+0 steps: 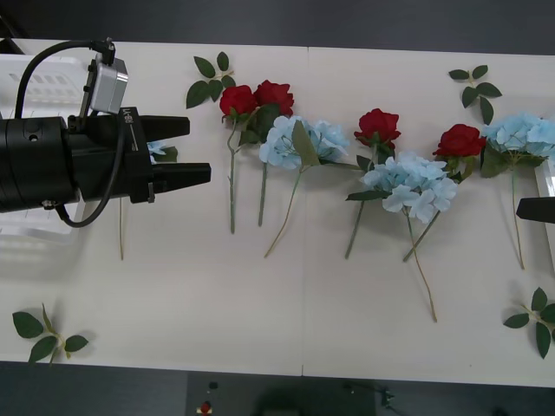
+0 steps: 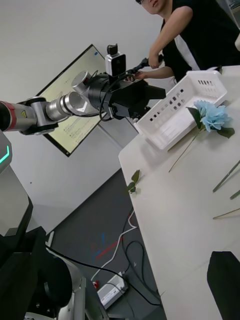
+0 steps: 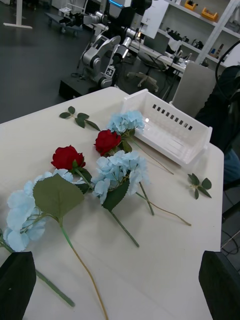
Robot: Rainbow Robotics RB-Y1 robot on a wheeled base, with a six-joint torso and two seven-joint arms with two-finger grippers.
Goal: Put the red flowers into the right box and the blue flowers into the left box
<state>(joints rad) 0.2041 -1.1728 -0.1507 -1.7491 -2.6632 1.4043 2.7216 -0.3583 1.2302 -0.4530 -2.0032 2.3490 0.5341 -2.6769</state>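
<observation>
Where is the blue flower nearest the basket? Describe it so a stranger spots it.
Find the white slotted basket at the table's left end. Beside it, under the left pincer, lies one blue flower. Unlike the other blue flowers, it lies apart from the red roses.

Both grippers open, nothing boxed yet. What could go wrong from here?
1. The middle blue flower lies across the stems of two red roses; lifting one could drag the others.
2. Another blue cluster touches the rose pair, so a pinch there might grab both colours.
3. The left gripper partly hides the nearest blue flower in the front view.
</observation>
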